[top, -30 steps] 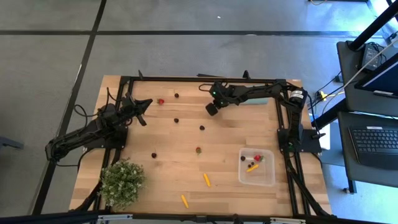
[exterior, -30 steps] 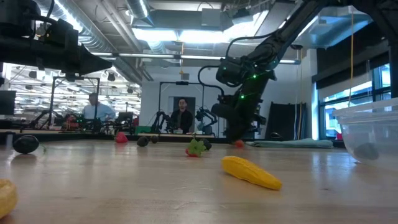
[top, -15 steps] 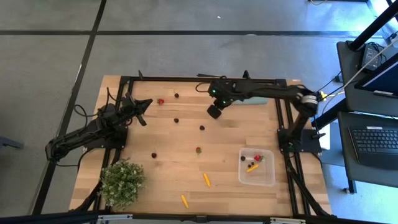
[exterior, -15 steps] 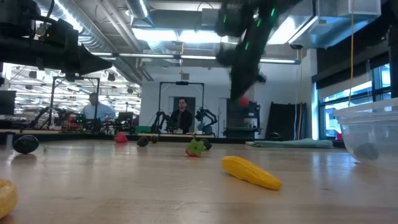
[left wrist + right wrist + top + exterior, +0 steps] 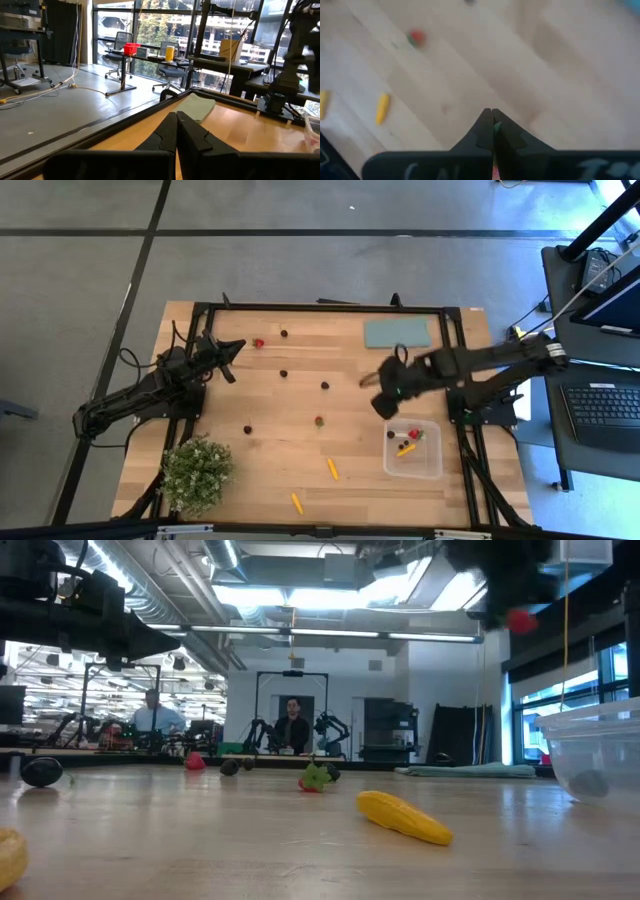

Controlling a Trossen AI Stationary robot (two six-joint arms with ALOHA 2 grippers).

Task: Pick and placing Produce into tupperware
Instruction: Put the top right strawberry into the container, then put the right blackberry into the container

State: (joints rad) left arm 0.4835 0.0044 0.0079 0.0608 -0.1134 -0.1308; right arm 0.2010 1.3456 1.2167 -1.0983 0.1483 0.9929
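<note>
Overhead, the right gripper (image 5: 386,406) is seen raised over the wooden table (image 5: 260,470), just beside the far-left corner of the tupperware (image 5: 426,464), which sits at the table's right side with a few pieces of produce already inside. What it holds is not visible from above; only the low view shows a small red berry (image 5: 519,620) pinched at the tip, high above the tabletop, and in the right wrist view the fingers (image 5: 485,131) are seen pressed together with a sliver of red and green between them. The left gripper (image 5: 231,363) is parked at the table's far-left area with its jaws fully closed on nothing, as confirmed by the left wrist view, where the fingers (image 5: 167,135) meet. Loose produce is scattered across the table: another red berry (image 5: 258,342) near the left gripper, dark round pieces (image 5: 283,373) mid-table, a strawberry-like piece (image 5: 319,421) and two orange sticks (image 5: 332,469) toward the near edge. A teal slab (image 5: 396,333) lies at the far right, a potted plant (image 5: 196,473) at the near-left corner. People (image 5: 292,726) are visible in the room only in the low view.
</note>
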